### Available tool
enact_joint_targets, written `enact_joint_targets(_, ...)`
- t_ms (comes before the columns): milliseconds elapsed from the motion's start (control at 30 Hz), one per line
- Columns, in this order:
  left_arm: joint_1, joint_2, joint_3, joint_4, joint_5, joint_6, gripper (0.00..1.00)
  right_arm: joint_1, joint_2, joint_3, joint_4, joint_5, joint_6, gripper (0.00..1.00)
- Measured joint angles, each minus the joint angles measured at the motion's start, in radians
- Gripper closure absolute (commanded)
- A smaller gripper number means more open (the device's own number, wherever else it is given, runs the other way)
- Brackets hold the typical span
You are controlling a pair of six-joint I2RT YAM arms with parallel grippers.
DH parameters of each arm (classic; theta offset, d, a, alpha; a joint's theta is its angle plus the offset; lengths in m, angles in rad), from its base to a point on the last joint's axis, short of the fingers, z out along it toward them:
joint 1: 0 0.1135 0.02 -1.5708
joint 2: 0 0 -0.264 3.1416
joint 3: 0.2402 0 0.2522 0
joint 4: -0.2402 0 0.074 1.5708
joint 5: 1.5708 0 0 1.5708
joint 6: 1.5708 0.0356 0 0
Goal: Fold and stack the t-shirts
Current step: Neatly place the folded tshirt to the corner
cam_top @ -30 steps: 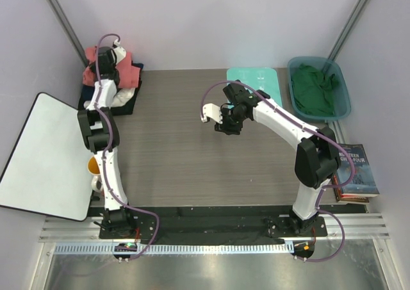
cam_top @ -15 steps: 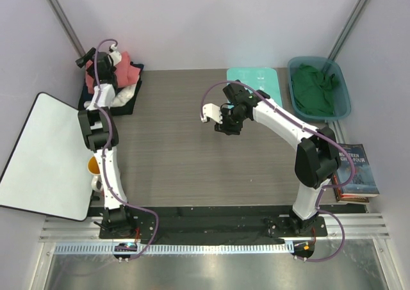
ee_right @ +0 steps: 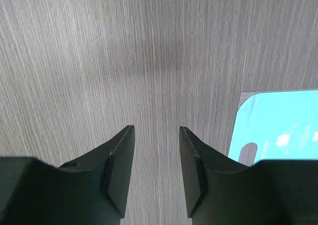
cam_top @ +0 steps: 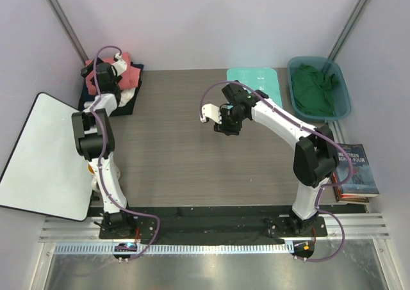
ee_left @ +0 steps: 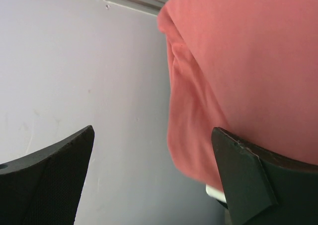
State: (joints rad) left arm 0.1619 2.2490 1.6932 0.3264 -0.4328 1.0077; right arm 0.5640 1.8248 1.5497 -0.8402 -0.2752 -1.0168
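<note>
Beside left gripper (ee_left: 153, 130), soft creased coral-red t-shirt (ee_left: 238, 61)

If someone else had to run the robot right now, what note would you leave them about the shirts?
Left gripper: open, empty, beside the coral-red shirt in the far left corner.
Right gripper: open, empty, over the bare table.
Shirts: coral-red on top of the white shirt and navy shirt; dark green shirt bunched in the teal bin.
Done: three piled, the top one rumpled.
Left: fold the green one, stack it, probably tidy the pile.
</note>
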Motion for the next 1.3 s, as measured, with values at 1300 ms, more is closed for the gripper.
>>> enact_joint_targets(1300,0.043,0.162,0.040,0.359,-0.092,0.234,0.00,0.006,0.048,0.038,-0.006,0.001,0.001,0.54)
